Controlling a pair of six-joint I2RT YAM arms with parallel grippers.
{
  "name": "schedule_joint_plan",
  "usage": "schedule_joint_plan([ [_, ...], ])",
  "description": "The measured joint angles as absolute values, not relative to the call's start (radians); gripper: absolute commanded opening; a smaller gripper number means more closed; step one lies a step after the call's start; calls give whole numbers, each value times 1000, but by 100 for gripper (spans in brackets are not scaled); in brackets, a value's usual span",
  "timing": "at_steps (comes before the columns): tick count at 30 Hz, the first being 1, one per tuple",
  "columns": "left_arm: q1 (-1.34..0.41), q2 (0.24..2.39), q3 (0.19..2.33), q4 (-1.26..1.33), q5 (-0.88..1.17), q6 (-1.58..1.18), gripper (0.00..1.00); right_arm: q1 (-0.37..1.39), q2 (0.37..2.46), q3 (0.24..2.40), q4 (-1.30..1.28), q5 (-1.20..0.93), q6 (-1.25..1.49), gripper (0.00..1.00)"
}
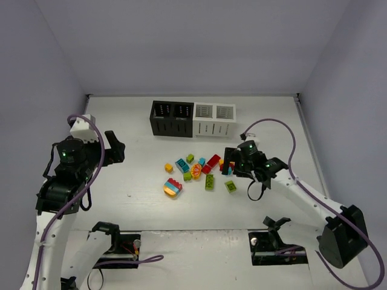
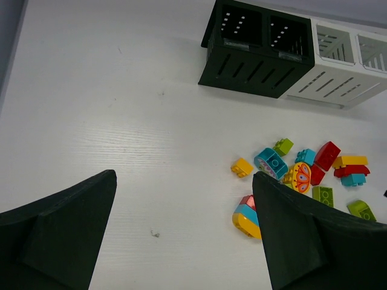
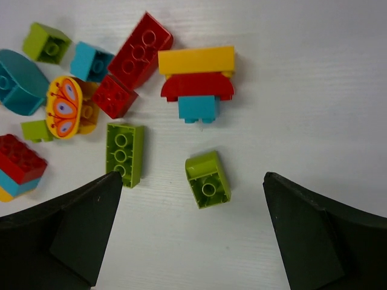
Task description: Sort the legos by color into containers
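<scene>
The legos lie scattered in mid-table [image 1: 199, 169]. In the right wrist view I see a small green brick [image 3: 208, 179] lying upside down, a long green brick [image 3: 124, 153], a long red brick [image 3: 140, 51], a yellow-red-teal stack [image 3: 196, 81] and a butterfly piece [image 3: 63, 107]. My right gripper [image 3: 192, 220] is open and empty, hovering with the small green brick between its fingers; it also shows in the top view [image 1: 233, 160]. My left gripper [image 2: 184, 199] is open and empty over bare table, left of a red-teal-yellow clump [image 2: 245, 214]. The containers, two black [image 1: 172, 118] and two white [image 1: 214, 119], stand at the back.
The table ends at grey walls at the back and on both sides. The right arm's purple cable [image 1: 284, 130] loops over the right half of the table. The arm bases sit at the near edge.
</scene>
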State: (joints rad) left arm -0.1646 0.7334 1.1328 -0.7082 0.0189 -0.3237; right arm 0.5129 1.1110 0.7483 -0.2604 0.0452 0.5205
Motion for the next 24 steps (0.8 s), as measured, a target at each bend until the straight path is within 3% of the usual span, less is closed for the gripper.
schedule_joint_plan([
  [6,-165,736,1124,-709,27,-327,87,631,1232,688,-272,110,625,97],
  [18,-165,733,1090,-719,27,-326,87,680,1356,674,-266,176,689,74],
  [20,-165,733,1084,-719,27,-326,87,682,1375,674,-257,176,688,67],
  [23,-165,736,1082,-719,27,-326,87,682,1404,674,-239,176,680,40],
  [24,-165,737,1082,-719,27,-326,87,682,1409,674,-235,176,678,20],
])
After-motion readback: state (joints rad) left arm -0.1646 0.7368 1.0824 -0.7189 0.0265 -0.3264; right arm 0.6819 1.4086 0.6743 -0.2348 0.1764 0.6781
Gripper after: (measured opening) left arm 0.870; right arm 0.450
